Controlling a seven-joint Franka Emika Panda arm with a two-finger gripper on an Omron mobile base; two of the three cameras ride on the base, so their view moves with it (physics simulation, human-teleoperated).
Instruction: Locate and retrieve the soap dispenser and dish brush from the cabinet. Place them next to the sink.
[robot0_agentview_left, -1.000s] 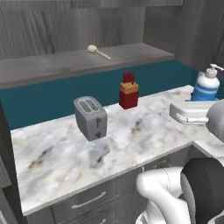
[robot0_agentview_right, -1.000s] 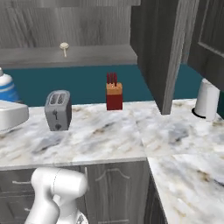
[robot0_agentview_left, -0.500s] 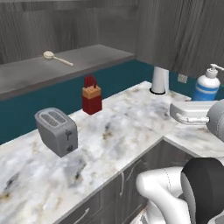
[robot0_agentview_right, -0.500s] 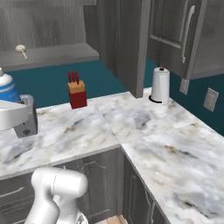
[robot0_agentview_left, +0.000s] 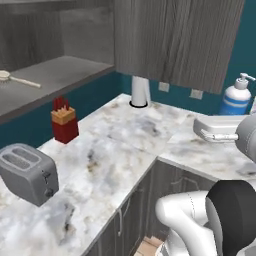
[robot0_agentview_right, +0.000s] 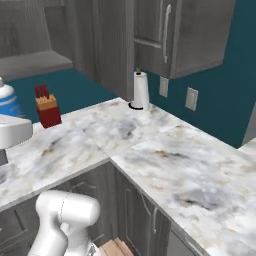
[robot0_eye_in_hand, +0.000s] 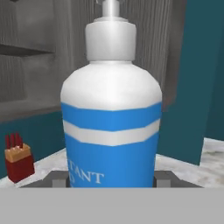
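Note:
The soap dispenser (robot0_eye_in_hand: 111, 127), a blue bottle with a white band and white pump top, stands upright between my fingertips (robot0_eye_in_hand: 59, 178) and takes up most of the hand view. My gripper (robot0_eye_in_hand: 111, 180) is shut on its lower body. The same bottle (robot0_agentview_left: 237, 97) rises above my white hand at the right of the left base view, and sits at the left edge of the right base view (robot0_agentview_right: 9, 100). The dish brush (robot0_agentview_left: 15, 79), pale tan, lies on the grey shelf of the open cabinet (robot0_agentview_left: 60, 70) at far left. The sink is out of view.
A marble counter (robot0_agentview_left: 125, 150) turns a corner here. On it stand a grey toaster (robot0_agentview_left: 27, 172), a red knife block (robot0_agentview_left: 64, 124) and a paper towel roll (robot0_agentview_left: 140, 91) against the teal wall. Closed grey wall cabinets (robot0_agentview_left: 180, 40) hang above the corner.
The base has swung to the right, so the whole scene slid left: toaster, knife block and shelf now sit further left, and the counter corner has come into view. The bottle stays in my grip.

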